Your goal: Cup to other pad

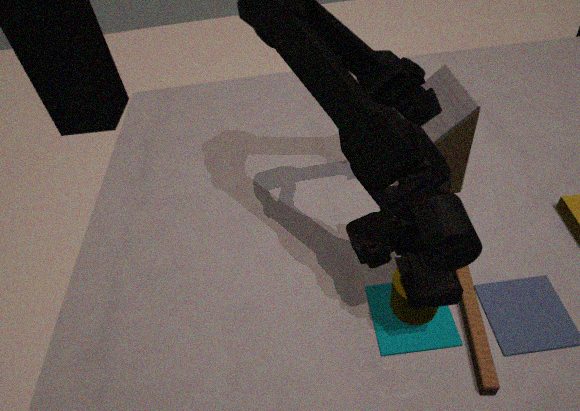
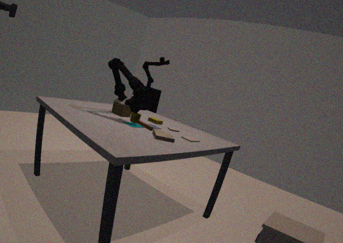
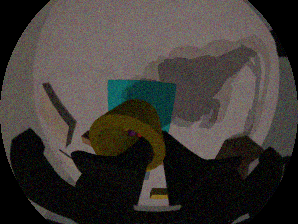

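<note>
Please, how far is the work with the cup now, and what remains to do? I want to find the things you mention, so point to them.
Already done: the gripper point(image 1: 430, 295) point(image 3: 156, 133) is shut on the yellow cup point(image 1: 410, 308) point(image 2: 135, 117) point(image 3: 132, 115), and marbles point(image 3: 134, 134) show inside it. In hand: the cup is over the teal pad point(image 1: 395, 337) point(image 2: 133, 125) point(image 3: 142, 90), probably its target. Left: settling it there and letting go; whether it touches the pad, I cannot tell.
</note>
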`<state>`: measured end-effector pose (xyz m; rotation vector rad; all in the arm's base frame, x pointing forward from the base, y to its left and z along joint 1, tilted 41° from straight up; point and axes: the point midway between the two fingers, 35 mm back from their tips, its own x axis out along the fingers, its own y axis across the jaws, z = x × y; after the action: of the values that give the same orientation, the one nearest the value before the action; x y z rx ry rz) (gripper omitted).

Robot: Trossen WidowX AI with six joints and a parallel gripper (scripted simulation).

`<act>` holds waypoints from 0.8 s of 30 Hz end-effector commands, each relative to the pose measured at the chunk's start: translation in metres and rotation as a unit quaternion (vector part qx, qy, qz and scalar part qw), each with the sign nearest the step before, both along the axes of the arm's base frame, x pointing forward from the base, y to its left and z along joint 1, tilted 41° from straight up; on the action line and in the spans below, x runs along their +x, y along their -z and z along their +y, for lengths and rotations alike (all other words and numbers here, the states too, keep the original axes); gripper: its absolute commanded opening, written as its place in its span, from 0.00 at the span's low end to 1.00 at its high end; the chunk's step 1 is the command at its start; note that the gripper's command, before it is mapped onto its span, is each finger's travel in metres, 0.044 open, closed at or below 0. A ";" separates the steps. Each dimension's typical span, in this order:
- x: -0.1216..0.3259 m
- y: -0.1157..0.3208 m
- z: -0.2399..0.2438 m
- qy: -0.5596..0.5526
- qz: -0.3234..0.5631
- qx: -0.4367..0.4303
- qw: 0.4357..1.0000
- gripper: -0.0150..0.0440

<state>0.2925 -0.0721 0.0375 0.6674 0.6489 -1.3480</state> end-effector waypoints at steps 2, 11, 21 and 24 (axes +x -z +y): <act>0.000 0.006 -0.005 -0.001 0.001 -0.002 1.000 0.25; 0.000 0.008 -0.008 0.000 0.000 -0.001 1.000 0.25; 0.000 0.008 -0.008 0.000 0.000 -0.001 1.000 0.30; 0.000 0.008 -0.008 0.000 0.000 -0.001 1.000 0.43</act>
<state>0.2929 -0.0801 0.0295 0.6643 0.6487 -1.3488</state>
